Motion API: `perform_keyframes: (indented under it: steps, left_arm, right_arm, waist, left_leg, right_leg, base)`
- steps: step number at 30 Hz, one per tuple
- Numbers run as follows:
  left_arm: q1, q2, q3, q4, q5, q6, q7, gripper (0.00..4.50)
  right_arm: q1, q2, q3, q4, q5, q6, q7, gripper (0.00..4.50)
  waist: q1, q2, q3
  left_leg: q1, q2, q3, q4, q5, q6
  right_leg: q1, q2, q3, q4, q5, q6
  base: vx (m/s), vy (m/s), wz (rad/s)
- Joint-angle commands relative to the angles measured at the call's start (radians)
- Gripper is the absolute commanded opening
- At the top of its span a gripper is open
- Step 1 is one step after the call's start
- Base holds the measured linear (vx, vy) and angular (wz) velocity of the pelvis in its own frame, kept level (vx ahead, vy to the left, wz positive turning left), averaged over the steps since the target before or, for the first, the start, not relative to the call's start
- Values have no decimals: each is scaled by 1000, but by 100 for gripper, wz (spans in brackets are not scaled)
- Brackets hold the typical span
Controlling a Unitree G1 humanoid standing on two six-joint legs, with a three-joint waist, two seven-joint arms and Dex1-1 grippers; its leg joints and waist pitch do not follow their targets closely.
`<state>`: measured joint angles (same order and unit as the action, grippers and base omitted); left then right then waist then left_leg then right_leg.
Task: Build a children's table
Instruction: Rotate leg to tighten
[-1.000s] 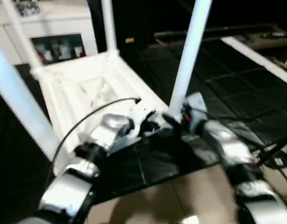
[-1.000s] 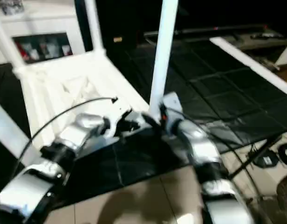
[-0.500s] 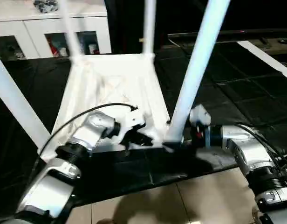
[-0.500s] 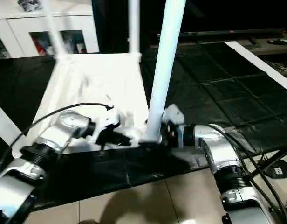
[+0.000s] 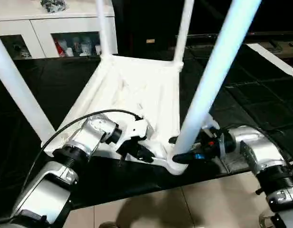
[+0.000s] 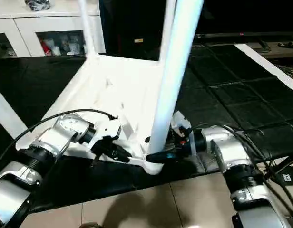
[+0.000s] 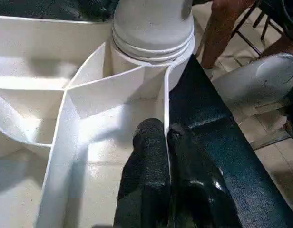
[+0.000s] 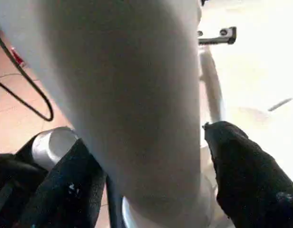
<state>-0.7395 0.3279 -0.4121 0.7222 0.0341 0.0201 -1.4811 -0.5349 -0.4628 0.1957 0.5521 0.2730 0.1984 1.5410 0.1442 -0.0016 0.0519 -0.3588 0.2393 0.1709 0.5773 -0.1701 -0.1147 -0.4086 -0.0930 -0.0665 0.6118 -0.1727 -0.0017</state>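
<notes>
The children's table lies upside down on a black mat, its four legs standing up from the corner sockets. Our left gripper is clenched tight on the thin rim of the tabletop, one finger each side, just beside the near socket. Our right gripper has its fingers parted around the base of the near leg; we cannot tell whether they press it. From the left gripper, that leg stands at about three o'clock in the head view. We judge the moulded plastic light, stiff and slick; ribs and rim suit pinching, and a leg is best taken low, near its socket. A white cabinet stands at eleven o'clock.
</notes>
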Motion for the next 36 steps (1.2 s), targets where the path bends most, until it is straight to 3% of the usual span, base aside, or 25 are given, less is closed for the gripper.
perform_keyframes:
  steps: [1,11,13,15,16,19,20,21,22,24,25,26,30,32,33,34,36]
  left_arm:
    - [4,-13,-24,-22,-2,-15,-44,0]
    - [2,-15,-11,-10,-1,-4,-14,0]
    - [-11,-38,11,17,10,16,72,0]
    - [-21,-62,35,38,8,53,146,0]
    - [-40,-109,81,73,-4,113,271,0]
    - [-65,-177,149,117,-34,179,439,0]
    - [-75,-199,170,132,-42,195,496,0]
    - [-75,-199,170,132,-42,195,496,0]
    - [-95,-238,201,156,-53,212,592,0]
    - [-114,-272,229,176,-64,223,676,0]
    - [-120,-281,236,182,-66,224,699,0]
    - [-128,-295,245,190,-63,221,738,0]
    - [-144,-334,254,204,-42,210,824,0]
    - [-144,-341,242,202,-21,205,832,0]
    - [-145,-342,241,202,-19,206,833,0]
    - [-144,-342,238,199,-12,214,830,0]
    - [-142,-336,231,199,-2,218,823,0]
  right_arm:
    - [-10,-11,4,0,6,11,26,297]
    - [-11,3,7,-8,11,34,30,225]
    - [-7,13,1,-10,9,33,2,223]
    - [-4,29,-12,-6,7,34,-45,221]
    - [-10,66,-37,18,-13,27,-163,219]
    - [-31,131,-69,67,-55,23,-378,213]
    - [-43,157,-80,86,-68,36,-461,209]
    - [-43,157,-80,86,-68,36,-461,209]
    - [-67,214,-100,113,-84,66,-611,206]
    - [-95,275,-122,136,-88,99,-742,202]
    - [-103,291,-127,142,-91,105,-776,200]
    - [-118,322,-138,156,-91,108,-833,200]
    - [-161,407,-155,192,-113,111,-972,200]
    - [-167,429,-142,196,-139,82,-993,200]
    - [-168,431,-140,196,-144,77,-995,234]
    - [-165,440,-142,195,-144,62,-989,254]
    - [-160,445,-140,188,-143,49,-978,269]
  waist:
    - [-8,-20,-73]
    - [-7,-14,-74]
    - [-7,-12,-73]
    - [-7,-14,-68]
    - [-10,-21,-67]
    - [-16,-22,-63]
    - [-28,-26,-62]
    - [-36,-26,-61]
    - [-45,-27,-62]
    - [-61,-19,-64]
    - [-67,-23,-66]
    - [-68,-18,-67]
    - [-76,-18,-72]
    - [-76,-16,-75]
    - [-76,-16,-75]
    - [-75,-19,-77]
    - [-75,-17,-76]
  left_leg:
    - [3,-12,21,-55,-168,69]
    - [4,-11,20,-54,-166,65]
    - [4,-11,20,-54,-171,63]
    - [9,-13,21,-56,-215,47]
    - [6,-13,21,-56,-218,44]
    - [5,-19,18,-58,-234,23]
    - [-4,-24,12,-64,-231,3]
    - [-6,-26,12,-63,-233,2]
    - [-9,-28,11,-63,-228,3]
    - [-13,-30,7,-64,-220,0]
    - [-11,-34,9,-62,-220,5]
    - [-4,-33,11,-59,-221,15]
    - [-8,-31,12,-59,-183,23]
    - [-7,-30,15,-56,-151,39]
    - [-7,-30,15,-56,-151,39]
    - [-8,-30,16,-54,-125,55]
    - [-7,-30,18,-54,-120,69]
  right_leg:
    - [58,-33,30,-60,-141,-252]
    - [58,-33,30,-58,-134,-254]
    - [57,-32,30,-58,-133,-255]
    - [53,-34,30,-70,-218,-237]
    - [55,-34,30,-70,-235,-230]
    - [52,-38,28,-81,-348,-186]
    - [60,-37,21,-86,-425,-139]
    - [58,-35,21,-90,-441,-128]
    - [60,-35,19,-92,-450,-117]
    - [61,-34,18,-91,-431,-118]
    - [59,-30,17,-95,-433,-112]
    - [53,-30,20,-97,-413,-122]
    - [57,-27,23,-84,-302,-162]
    - [58,-25,25,-76,-200,-194]
    - [58,-25,25,-76,-200,-194]
    - [61,-25,25,-69,-131,-217]
    - [62,-25,26,-67,-103,-233]
  base:
    - [0,0,0]
    - [0,0,0]
    - [0,0,0]
    - [0,0,0]
    - [0,0,0]
    - [0,0,0]
    - [-53,5,-11]
    - [0,0,0]
    - [0,0,0]
    - [0,0,0]
    - [0,0,0]
    - [0,0,0]
    - [0,0,0]
    - [0,0,0]
    - [0,0,0]
    - [0,0,0]
    - [0,0,0]
